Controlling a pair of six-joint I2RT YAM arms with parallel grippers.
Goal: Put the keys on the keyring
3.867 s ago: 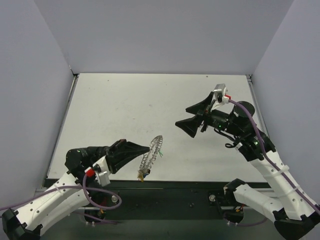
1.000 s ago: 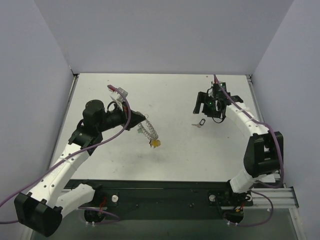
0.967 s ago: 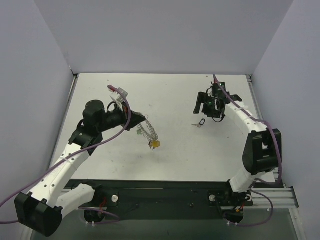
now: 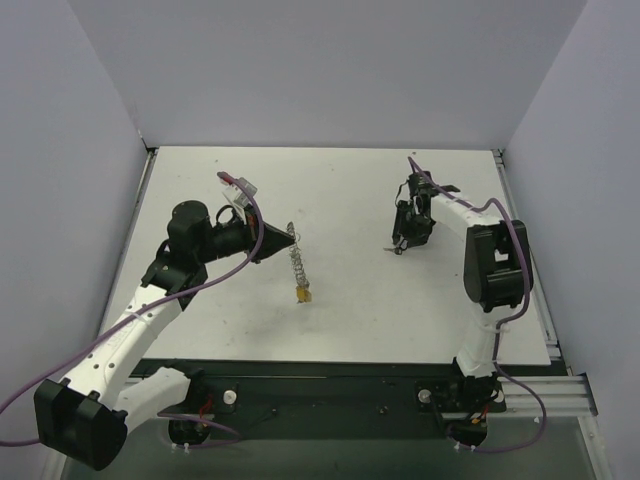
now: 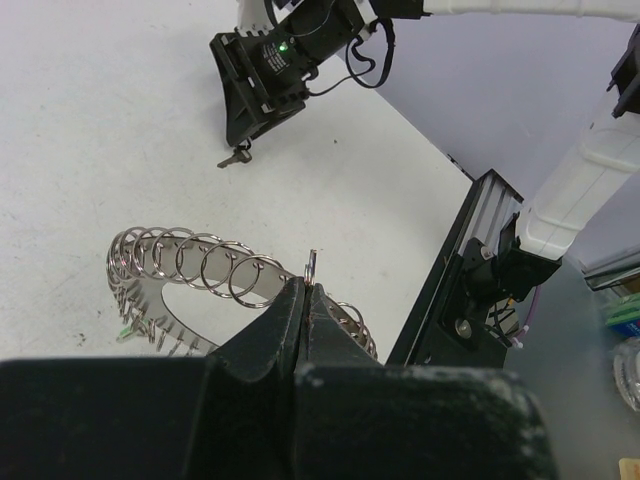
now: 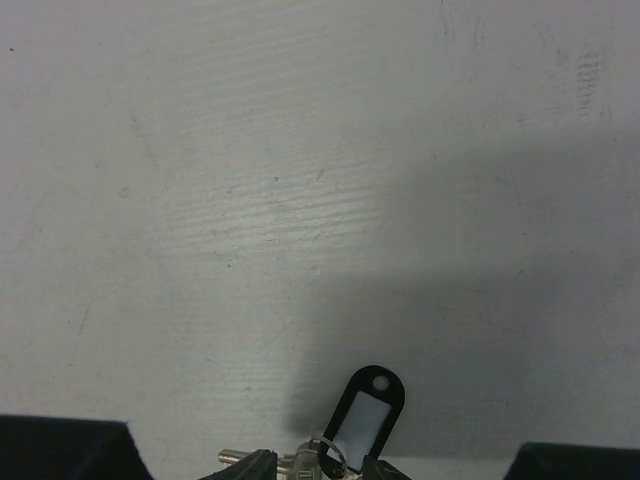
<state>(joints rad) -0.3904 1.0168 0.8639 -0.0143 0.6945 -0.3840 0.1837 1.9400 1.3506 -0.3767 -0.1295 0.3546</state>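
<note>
Our left gripper (image 5: 303, 290) is clenched on the silvery coiled wire keyring (image 5: 190, 262) and holds it over the left half of the white table surface (image 4: 350, 190). 1 yellow-headed key (image 4: 303, 294) hangs at the lower end of the ring. Our right gripper (image 6: 312, 468) is down over the right half of the table. Its 2 fingertips (image 6: 250, 466) flank the small metal key with black plastic tag (image 6: 367, 412), but we cannot tell if they grasp it.

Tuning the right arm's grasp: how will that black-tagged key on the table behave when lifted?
The black-tagged key looks small and thin, so probably light. Lying flat on the table, it may skid if nudged. Its tag sits on a small ring, so likely dangles.
</note>
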